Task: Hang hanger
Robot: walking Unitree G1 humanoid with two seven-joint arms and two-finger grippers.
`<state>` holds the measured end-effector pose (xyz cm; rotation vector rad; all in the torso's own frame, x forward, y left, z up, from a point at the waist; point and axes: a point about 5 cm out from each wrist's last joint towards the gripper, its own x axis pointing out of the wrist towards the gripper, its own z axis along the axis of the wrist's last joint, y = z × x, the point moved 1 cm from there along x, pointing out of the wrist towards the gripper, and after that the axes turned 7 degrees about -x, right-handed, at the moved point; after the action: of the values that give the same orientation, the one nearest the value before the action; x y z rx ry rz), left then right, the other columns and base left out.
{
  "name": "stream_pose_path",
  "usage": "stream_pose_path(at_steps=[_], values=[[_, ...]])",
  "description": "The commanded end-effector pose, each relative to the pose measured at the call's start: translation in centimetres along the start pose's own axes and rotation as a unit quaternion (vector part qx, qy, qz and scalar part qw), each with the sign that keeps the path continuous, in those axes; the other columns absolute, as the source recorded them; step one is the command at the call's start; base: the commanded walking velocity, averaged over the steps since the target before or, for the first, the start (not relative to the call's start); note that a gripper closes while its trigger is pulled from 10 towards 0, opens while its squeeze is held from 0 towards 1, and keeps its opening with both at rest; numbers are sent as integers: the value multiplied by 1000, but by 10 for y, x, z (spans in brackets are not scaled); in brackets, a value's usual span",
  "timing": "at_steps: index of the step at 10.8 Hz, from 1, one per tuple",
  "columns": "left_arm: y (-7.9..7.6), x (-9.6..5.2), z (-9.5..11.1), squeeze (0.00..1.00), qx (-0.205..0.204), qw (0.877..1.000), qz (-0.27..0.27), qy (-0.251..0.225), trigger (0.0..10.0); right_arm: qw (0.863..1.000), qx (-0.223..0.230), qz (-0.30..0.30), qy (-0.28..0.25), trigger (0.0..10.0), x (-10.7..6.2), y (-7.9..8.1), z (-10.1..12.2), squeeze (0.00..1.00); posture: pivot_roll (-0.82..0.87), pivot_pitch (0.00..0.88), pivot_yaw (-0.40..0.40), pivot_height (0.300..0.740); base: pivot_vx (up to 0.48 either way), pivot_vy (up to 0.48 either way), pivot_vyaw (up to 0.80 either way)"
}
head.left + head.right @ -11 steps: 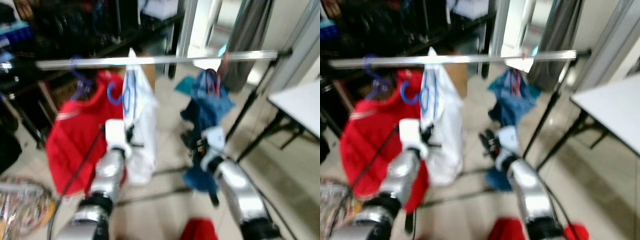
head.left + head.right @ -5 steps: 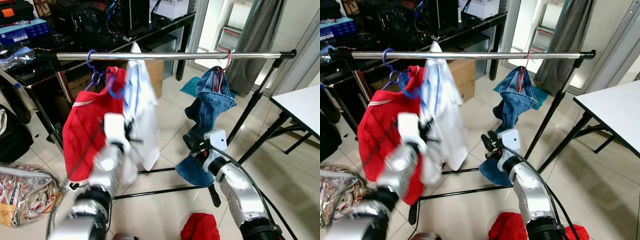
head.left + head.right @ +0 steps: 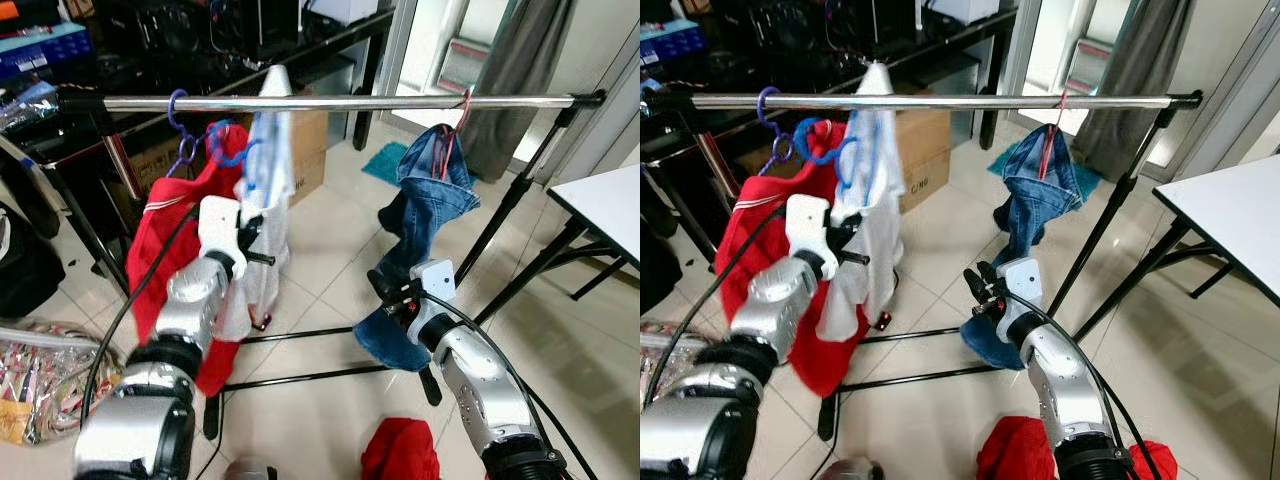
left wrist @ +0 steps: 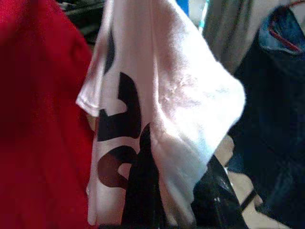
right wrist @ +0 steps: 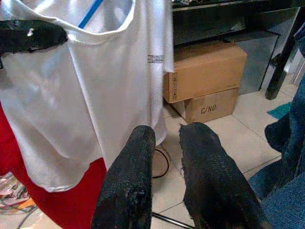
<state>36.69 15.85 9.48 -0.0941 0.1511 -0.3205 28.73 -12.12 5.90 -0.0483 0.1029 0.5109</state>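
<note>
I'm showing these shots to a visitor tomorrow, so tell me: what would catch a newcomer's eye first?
Probably the red shirt and white shirt hanging at the left of the silver rail, with the left hand clamped on the white one. Next, the jeans drooping from a red hanger further right, the right hand shut and empty in front of them. A red cloth lies on the floor below.
</note>
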Motion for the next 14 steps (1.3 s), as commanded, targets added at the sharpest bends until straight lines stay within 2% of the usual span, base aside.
stream_pose_path(at_steps=[1, 3, 5, 7, 8, 10, 13, 14], values=[[-5, 5, 12, 0, 23, 999, -22, -8, 10000, 1000, -7, -1, 1, 10000, -4, -2, 1, 0, 156, 0, -33, 740, 0, 0, 0], [-5, 5, 17, 0, 43, 998, -40, -3, 10000, 1000, -9, 1, 9, 10000, -11, -2, -2, 0, 152, 34, -41, 740, 0, 0, 0], [8, 5, 35, 0, 29, 999, -21, -21, 10000, 1000, -13, 6, 23, 10000, -23, -2, -7, 0, 151, 82, -60, 740, 0, 0, 0], [28, 4, 48, 0, 23, 1000, 14, -12, 10000, 999, -18, 13, 37, 10000, -35, -2, -9, 0, 138, 126, -81, 740, 0, 0, 0], [33, 3, 53, 0, 35, 999, 24, -8, 10000, 999, -21, 15, 41, 10000, -40, -2, -8, 0, 127, 141, -90, 740, 0, 0, 0], [29, 5, 67, 0, 58, 998, 8, -17, 10000, 998, -23, 15, 50, 10000, -48, -3, -7, 0, 113, 158, -99, 740, 0, 0, 0], [27, 10, 82, 0, 91, 996, 0, -4, 10000, 998, -24, 16, 60, 10000, -55, -2, -6, 0, 106, 174, -104, 740, 0, 0, 0], [29, 10, 97, 0, 112, 994, -3, -8, 10000, 998, -23, 15, 63, 10000, -56, -2, -6, 0, 107, 179, -101, 740, 0, 0, 0]])
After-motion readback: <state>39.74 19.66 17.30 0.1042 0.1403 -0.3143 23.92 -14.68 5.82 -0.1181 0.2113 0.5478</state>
